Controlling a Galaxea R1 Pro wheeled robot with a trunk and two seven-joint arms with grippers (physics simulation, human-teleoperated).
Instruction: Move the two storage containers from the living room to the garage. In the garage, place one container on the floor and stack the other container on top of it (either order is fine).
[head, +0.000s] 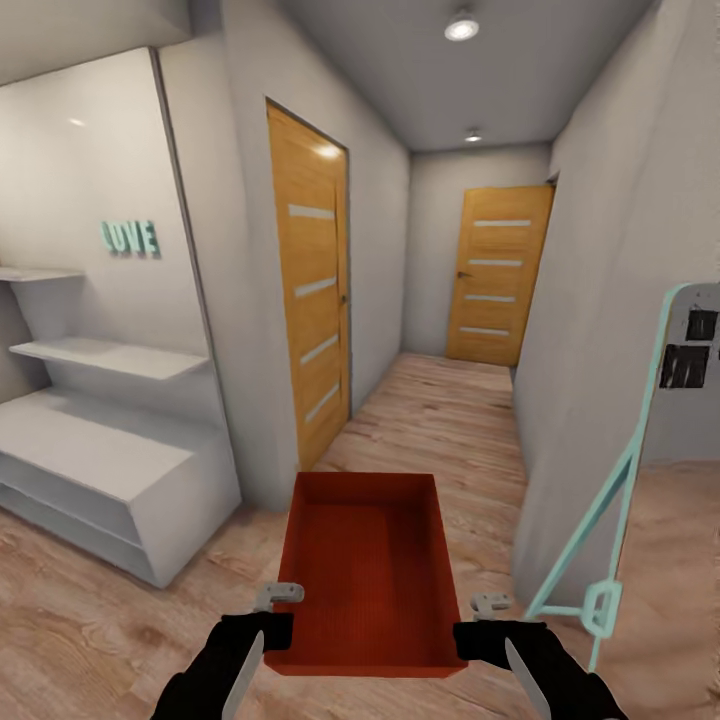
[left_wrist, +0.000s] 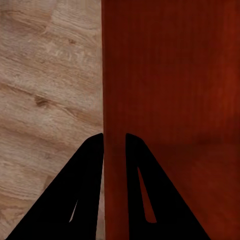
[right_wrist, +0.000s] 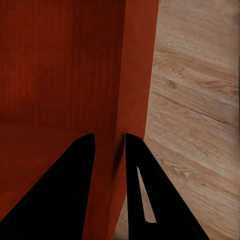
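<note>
One red-orange storage container (head: 365, 560) hangs open side up in front of me, held level above light wood plank flooring. My left gripper (head: 275, 600) is shut on its left wall, one finger inside and one outside. The left wrist view shows that gripper (left_wrist: 114, 136) pinching the container's wall (left_wrist: 170, 75). My right gripper (head: 487, 605) is shut on the right wall in the same way. In the right wrist view, that gripper (right_wrist: 109, 136) clamps the container's wall (right_wrist: 60, 65). The bin is empty.
A corridor of wood planks (head: 440, 410) runs ahead. An orange-brown striped door (head: 312, 300) is on its left wall and another (head: 497, 275) at its far end. White shelving (head: 100, 450) with teal LOVE letters (head: 130, 237) stands left. A teal-framed standing mirror is near right by a wall corner (head: 560, 400).
</note>
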